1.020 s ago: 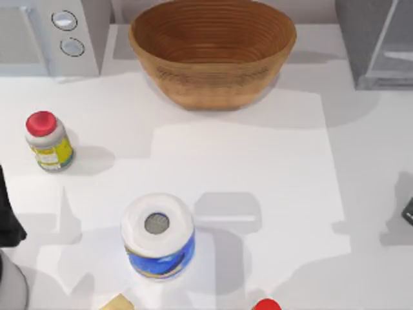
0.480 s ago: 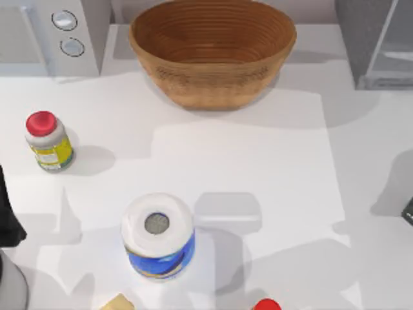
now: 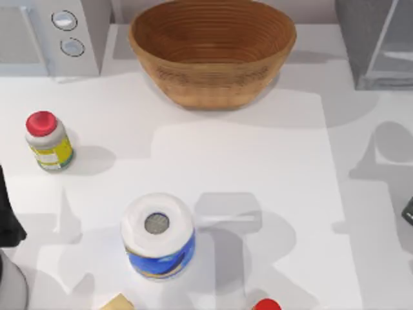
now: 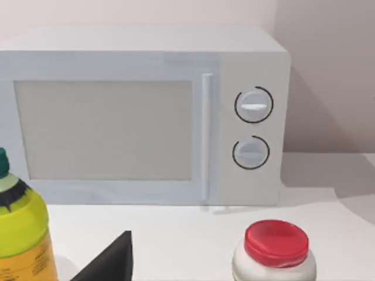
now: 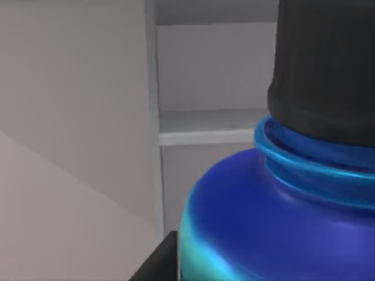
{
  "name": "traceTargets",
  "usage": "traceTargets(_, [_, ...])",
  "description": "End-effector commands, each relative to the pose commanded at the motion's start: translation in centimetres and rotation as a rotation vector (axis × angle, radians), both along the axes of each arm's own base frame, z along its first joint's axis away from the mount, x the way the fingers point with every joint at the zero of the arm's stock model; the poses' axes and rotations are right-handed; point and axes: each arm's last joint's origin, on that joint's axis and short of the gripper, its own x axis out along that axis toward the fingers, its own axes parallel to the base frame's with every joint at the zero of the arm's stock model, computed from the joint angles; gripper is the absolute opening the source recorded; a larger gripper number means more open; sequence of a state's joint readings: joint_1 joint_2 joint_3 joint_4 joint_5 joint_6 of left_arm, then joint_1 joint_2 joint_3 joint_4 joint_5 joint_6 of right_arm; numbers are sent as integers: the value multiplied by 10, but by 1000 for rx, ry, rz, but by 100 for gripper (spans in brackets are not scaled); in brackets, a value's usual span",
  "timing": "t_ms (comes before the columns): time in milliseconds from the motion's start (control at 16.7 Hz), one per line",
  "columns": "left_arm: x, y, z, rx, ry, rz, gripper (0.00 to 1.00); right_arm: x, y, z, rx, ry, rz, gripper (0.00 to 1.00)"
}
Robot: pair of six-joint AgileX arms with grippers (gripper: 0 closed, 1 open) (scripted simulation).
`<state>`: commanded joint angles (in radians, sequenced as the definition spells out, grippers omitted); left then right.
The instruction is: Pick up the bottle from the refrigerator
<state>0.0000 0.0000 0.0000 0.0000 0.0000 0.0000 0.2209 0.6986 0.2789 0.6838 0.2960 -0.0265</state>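
The bottle [image 5: 275, 222], blue shading to teal with a dark round cap, sits very close in the right wrist view. One black finger [image 5: 157, 262] of my right gripper lies against its side, so the gripper is shut on it. Behind it stands the refrigerator [image 5: 211, 126], open, with a pale shelf inside. From above, the refrigerator [image 3: 373, 45] is the grey cabinet at the back right with its glassy door swung out. A dark thing shows at the table's right edge. My left gripper [image 3: 8, 223] is parked, open, at the left edge.
A wicker basket [image 3: 211, 48] stands at the back centre and a white microwave [image 3: 48, 35] at the back left. A red-capped bottle [image 3: 48, 141] is on the left. A white and blue can [image 3: 158, 236] is near the front. A yellow-green bottle [image 4: 20, 231] stands by the left gripper.
The shadows on the right side of the table have slid toward the back, nearer the refrigerator. The left arm and the things on the table have stayed put.
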Motion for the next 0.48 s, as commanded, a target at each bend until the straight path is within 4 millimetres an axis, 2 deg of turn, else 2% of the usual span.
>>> traceTargets(180, [0, 0, 0, 0, 0, 0, 100, 16, 13, 6, 26, -29, 5, 0])
traceTargets(480, [0, 0, 0, 0, 0, 0, 100, 41, 39, 2, 66, -36, 17, 0])
